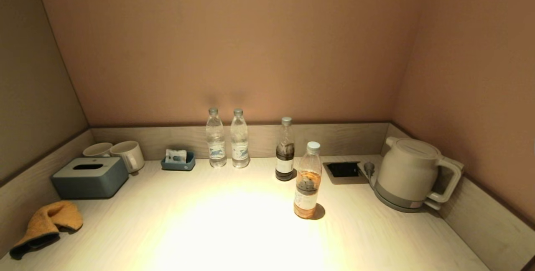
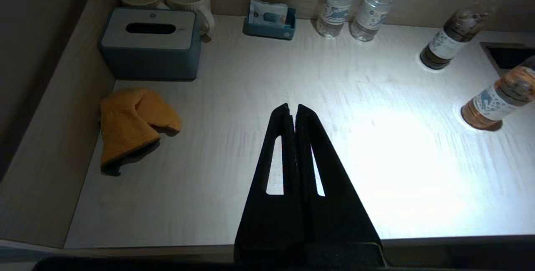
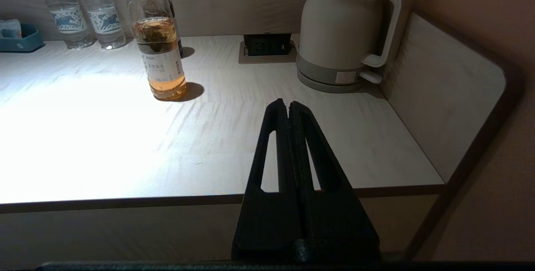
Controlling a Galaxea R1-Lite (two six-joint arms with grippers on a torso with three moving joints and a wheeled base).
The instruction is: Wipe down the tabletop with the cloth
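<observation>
An orange cloth (image 1: 49,223) lies crumpled at the front left of the pale wooden tabletop (image 1: 234,229), in front of a tissue box; it also shows in the left wrist view (image 2: 129,124). My left gripper (image 2: 293,108) is shut and empty, held above the table's front edge, to the right of the cloth and well apart from it. My right gripper (image 3: 289,106) is shut and empty above the front right of the table, short of the kettle. Neither gripper shows in the head view.
A blue-grey tissue box (image 1: 90,177), two mugs (image 1: 127,155), a small blue tray (image 1: 178,162), two clear water bottles (image 1: 228,139), a dark bottle (image 1: 285,150), an orange tea bottle (image 1: 307,181), a socket panel (image 1: 343,170) and a white kettle (image 1: 411,175) stand on the table. Low walls border three sides.
</observation>
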